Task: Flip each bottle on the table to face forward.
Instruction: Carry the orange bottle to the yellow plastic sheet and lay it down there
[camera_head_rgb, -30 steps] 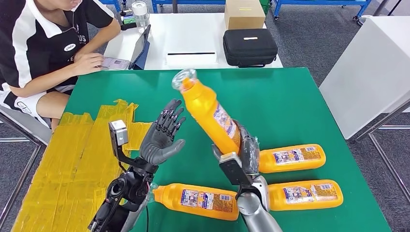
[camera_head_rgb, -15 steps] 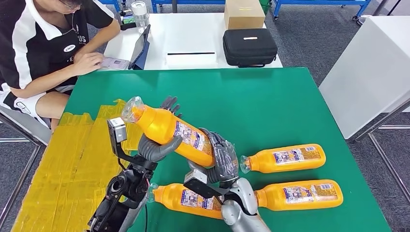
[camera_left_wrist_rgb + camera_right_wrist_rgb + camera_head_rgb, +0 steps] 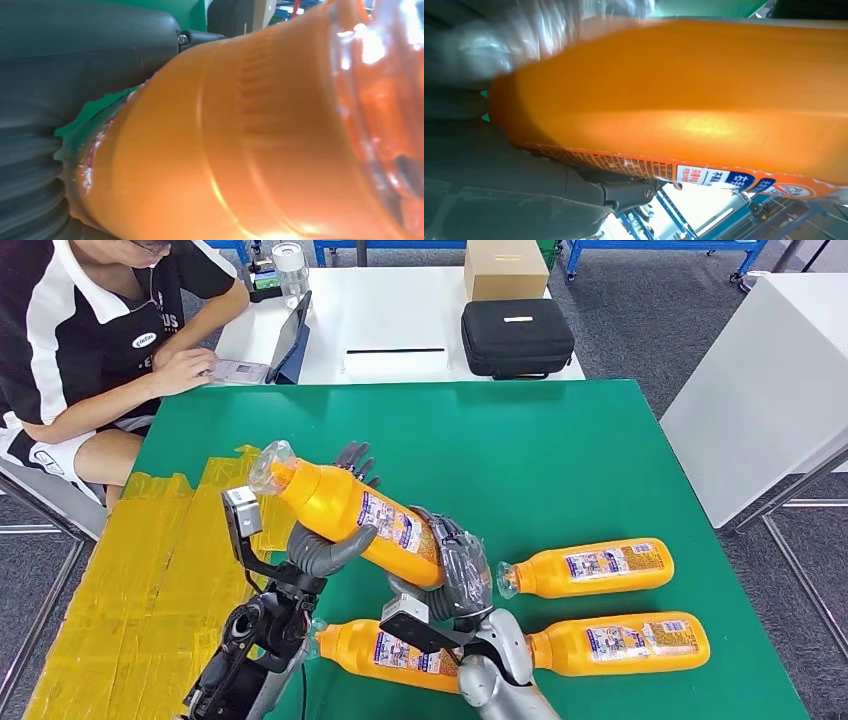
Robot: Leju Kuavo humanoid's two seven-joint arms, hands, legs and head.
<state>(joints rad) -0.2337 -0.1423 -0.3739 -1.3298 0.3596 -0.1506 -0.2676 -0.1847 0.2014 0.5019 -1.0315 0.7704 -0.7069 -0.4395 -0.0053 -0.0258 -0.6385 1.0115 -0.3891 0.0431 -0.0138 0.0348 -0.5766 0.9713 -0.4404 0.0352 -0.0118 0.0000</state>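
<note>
Orange bottle point(image 3: 350, 512) in right robot hand.

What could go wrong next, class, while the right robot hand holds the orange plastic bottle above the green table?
1. The orange plastic bottle hangs tilted between the left hand and right hand; releasing the right early might drop it.
2. It could fall onto the lying orange bottle directly beneath.
3. Turning it might swing its clear cap toward the yellow tape patch.

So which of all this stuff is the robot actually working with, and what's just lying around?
Part of the job:
- held bottle, gripped by right hand, left hand closing on it
- three bottles lying on the green table

Just lying about:
- black case
- cardboard box
- yellow tape
</note>
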